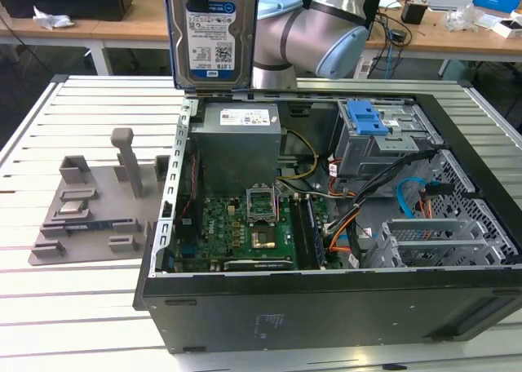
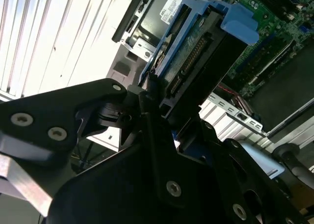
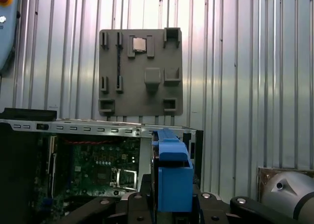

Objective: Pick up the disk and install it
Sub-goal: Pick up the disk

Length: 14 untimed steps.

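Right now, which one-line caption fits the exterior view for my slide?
The arm holds the disk upright, high above the open computer case on the slatted table.

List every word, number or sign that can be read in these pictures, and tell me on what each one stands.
Label of the disk: print is there, too small to read surely.
White sticker on the grey metal box: print is there, too small to read.
Grey fixture plate: no text.
Nothing is quoted, as no text reads with certainty.
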### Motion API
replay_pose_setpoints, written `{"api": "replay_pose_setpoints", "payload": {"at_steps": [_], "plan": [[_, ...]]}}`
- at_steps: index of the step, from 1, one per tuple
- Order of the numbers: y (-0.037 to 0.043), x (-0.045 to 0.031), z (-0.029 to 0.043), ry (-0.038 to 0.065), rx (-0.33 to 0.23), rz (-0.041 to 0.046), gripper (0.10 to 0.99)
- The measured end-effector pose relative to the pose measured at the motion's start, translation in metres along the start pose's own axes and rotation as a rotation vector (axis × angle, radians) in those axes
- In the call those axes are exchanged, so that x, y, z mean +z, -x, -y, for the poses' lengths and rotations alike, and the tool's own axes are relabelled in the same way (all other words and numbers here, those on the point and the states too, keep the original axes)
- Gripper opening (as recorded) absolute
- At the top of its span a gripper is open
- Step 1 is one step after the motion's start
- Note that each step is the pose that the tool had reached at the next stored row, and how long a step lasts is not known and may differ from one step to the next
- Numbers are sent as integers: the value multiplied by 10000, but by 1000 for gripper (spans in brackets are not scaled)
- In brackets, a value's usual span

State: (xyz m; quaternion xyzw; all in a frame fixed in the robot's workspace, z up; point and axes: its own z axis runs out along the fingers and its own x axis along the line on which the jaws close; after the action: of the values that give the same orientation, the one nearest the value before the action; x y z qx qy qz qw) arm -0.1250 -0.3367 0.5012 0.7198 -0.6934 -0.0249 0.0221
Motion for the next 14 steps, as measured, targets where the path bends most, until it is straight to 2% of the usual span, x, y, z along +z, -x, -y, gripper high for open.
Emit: {"api": "replay_pose_setpoints", "payload": {"at_steps": [5, 8, 14], "plan": [[-107, 0, -4, 1, -1, 0, 365], [-214, 0, -8, 0, -1, 1, 365], [-327, -1, -12, 0, -1, 0, 365]]}}
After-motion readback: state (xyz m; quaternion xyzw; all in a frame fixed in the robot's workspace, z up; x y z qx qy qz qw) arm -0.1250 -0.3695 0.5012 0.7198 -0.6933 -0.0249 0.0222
